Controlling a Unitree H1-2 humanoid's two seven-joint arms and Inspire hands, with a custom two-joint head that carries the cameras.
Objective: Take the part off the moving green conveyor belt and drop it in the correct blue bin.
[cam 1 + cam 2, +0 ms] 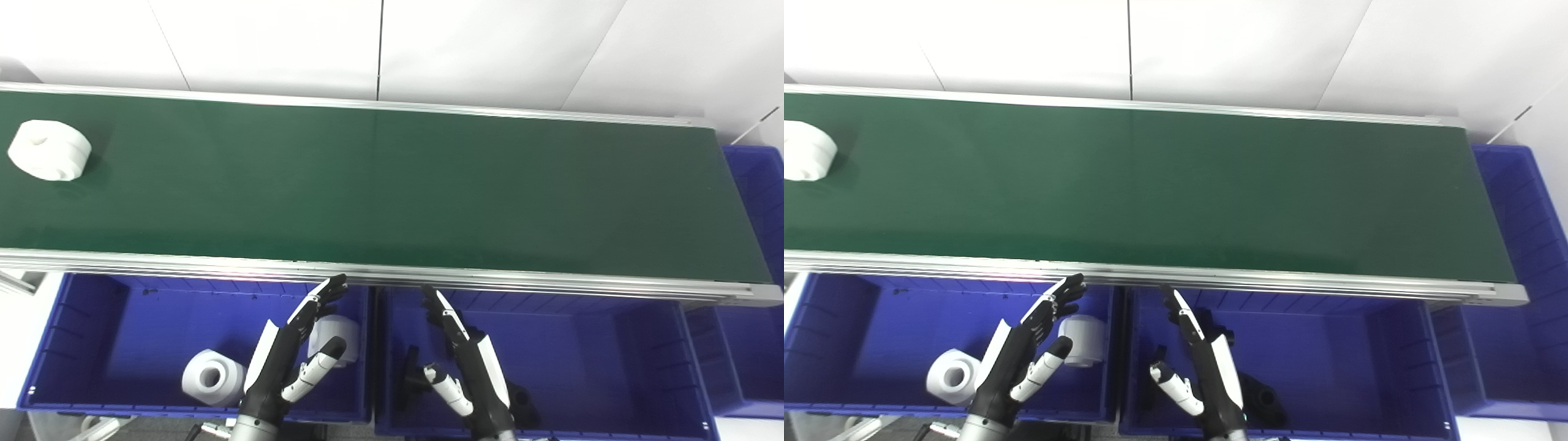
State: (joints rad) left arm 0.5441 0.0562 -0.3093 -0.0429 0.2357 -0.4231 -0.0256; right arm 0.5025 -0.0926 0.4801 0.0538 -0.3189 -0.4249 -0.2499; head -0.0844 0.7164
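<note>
A white ring-shaped part point(49, 150) lies on the green conveyor belt point(392, 184) at its far left end. My left hand point(294, 349) is open and empty, held over the left blue bin point(79, 331) below the belt's near rail. My right hand point(465, 361) is open and empty over the middle blue bin point(582, 355). Both hands are far from the part. The left bin holds two white parts point(213, 377), one partly hidden behind my left hand. The middle bin holds black parts point(523, 401), partly hidden by my right hand.
A third blue bin point(756, 184) stands past the belt's right end. The belt's aluminium near rail point(392, 275) runs between my hands and the belt. White wall panels stand behind the belt.
</note>
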